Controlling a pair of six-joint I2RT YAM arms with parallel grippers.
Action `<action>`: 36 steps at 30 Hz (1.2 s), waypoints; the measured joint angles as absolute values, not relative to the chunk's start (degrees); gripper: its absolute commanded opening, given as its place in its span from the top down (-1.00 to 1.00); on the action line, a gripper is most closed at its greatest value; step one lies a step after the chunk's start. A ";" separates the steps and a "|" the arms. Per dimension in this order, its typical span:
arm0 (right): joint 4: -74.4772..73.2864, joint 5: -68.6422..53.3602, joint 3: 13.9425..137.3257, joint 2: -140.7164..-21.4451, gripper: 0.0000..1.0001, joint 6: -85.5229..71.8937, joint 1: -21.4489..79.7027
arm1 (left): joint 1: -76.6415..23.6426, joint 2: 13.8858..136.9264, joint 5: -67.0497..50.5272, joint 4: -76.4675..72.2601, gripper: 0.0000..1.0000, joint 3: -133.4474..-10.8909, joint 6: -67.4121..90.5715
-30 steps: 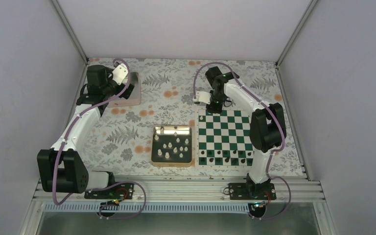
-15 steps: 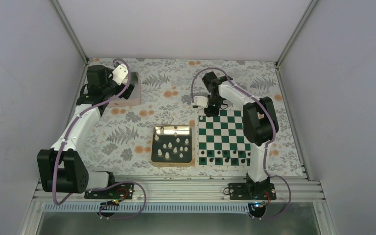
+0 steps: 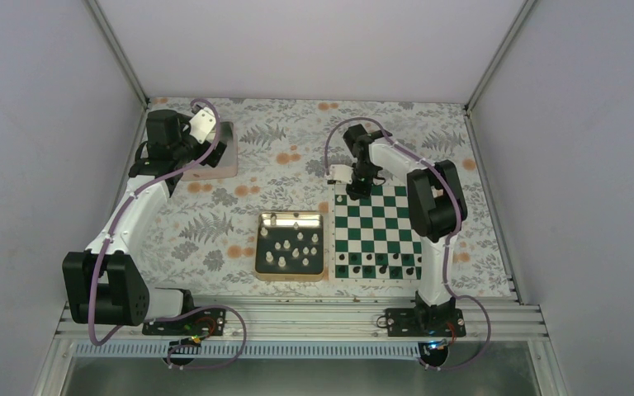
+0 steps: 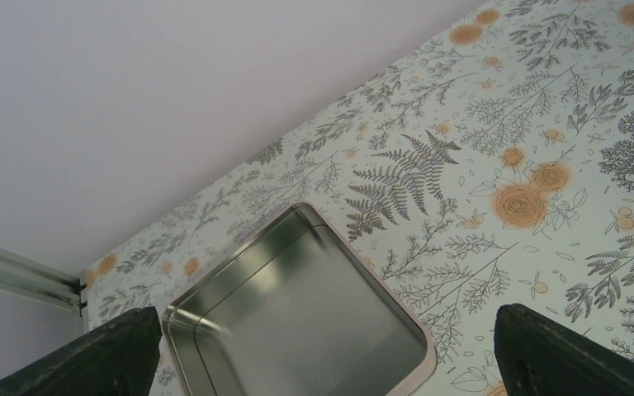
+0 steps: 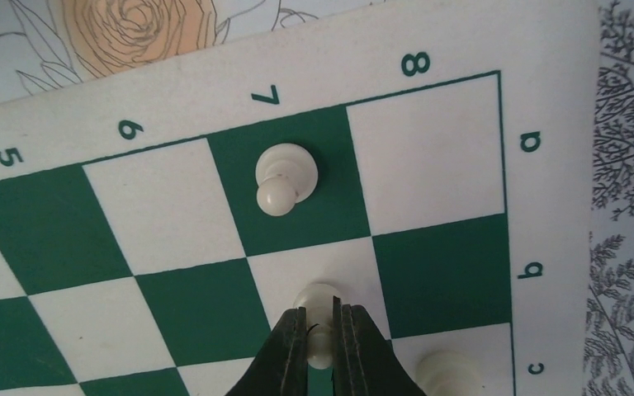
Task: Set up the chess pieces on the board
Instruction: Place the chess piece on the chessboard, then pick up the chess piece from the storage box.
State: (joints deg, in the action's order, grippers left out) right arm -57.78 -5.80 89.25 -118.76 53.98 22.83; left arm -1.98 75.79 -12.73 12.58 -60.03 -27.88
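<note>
The green and white board (image 3: 378, 224) lies right of centre. My right gripper (image 3: 353, 191) is at its far left corner. In the right wrist view the gripper (image 5: 321, 318) is shut on a tiny white pawn (image 5: 317, 297), which is over the white square in row b, column 7 of the board (image 5: 173, 214). Another white pawn (image 5: 286, 177) stands on the green a7 square, and a third (image 5: 450, 373) stands at c8. My left gripper (image 3: 206, 148) is open and empty, with its fingers (image 4: 103, 355) wide apart.
A gold-rimmed tray (image 3: 290, 277) left of the board holds several white pieces (image 3: 295, 252). Black pieces (image 3: 380, 266) fill the board's near rows. An empty metal tin (image 4: 297, 322) lies under the left gripper at the far left, near the wall.
My right gripper has moved down, onto the board's far left corner, and the right arm's elbow has swung left. The left arm has not moved.
</note>
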 measured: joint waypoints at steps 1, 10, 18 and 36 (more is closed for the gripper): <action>-57.76 -5.82 89.23 -118.93 0.89 53.98 22.79 | -1.98 75.79 -12.73 12.58 -1.00 -60.03 -27.88; -57.63 -5.96 89.06 -119.48 0.74 53.95 22.72 | -1.98 75.79 -12.75 12.58 -1.00 -60.03 -27.90; -58.04 -6.31 89.03 -119.46 0.55 53.84 22.68 | -1.98 75.79 -12.75 12.58 -1.00 -60.03 -27.90; -63.31 -6.00 99.04 -114.04 0.54 52.16 39.97 | -1.98 75.79 -12.75 12.60 -1.00 -60.03 -28.08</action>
